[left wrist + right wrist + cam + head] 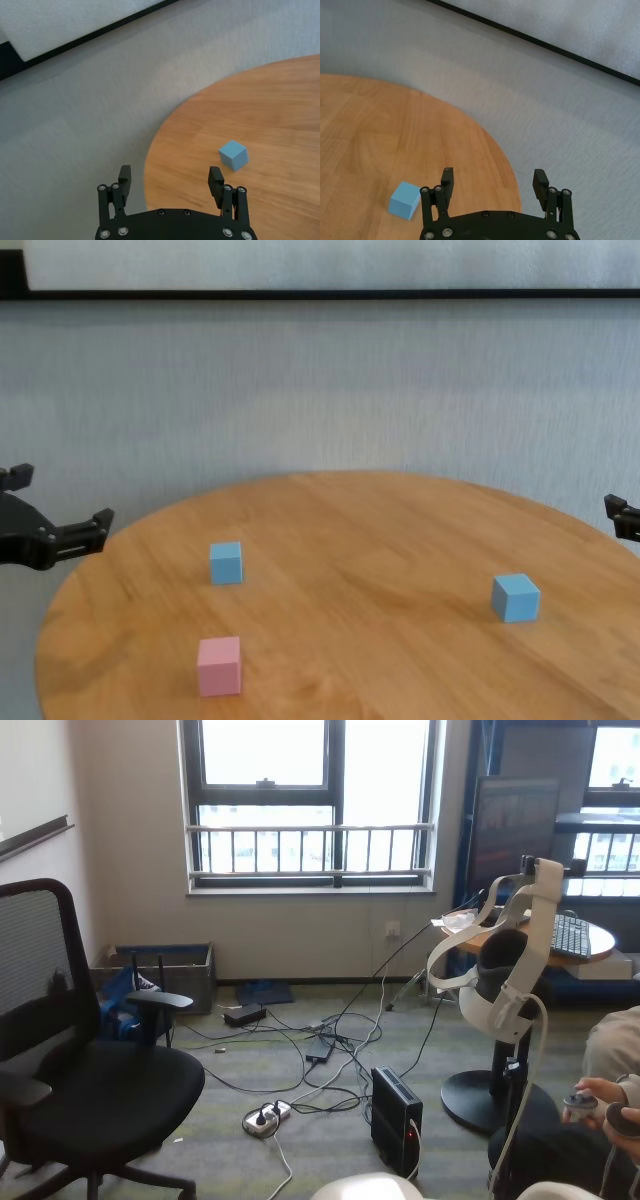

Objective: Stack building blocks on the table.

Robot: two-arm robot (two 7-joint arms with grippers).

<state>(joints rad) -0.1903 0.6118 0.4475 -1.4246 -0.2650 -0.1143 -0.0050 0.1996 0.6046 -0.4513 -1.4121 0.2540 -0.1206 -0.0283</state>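
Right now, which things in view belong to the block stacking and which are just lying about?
Job:
- pink block
- left blue block
- right blue block
- table
- left pincer, open
- right pincer, open

Lying about:
- office chair
- floor cables
- keyboard

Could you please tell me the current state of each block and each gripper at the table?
Pink block: resting on the table, unstacked, near edge.
Left blue block: alone on the table, behind the pink one, apart from it.
Right blue block: alone on the table, unstacked.
Left gripper: open, empty, off the table's left edge.
Right gripper: open, empty, at the table's right edge.
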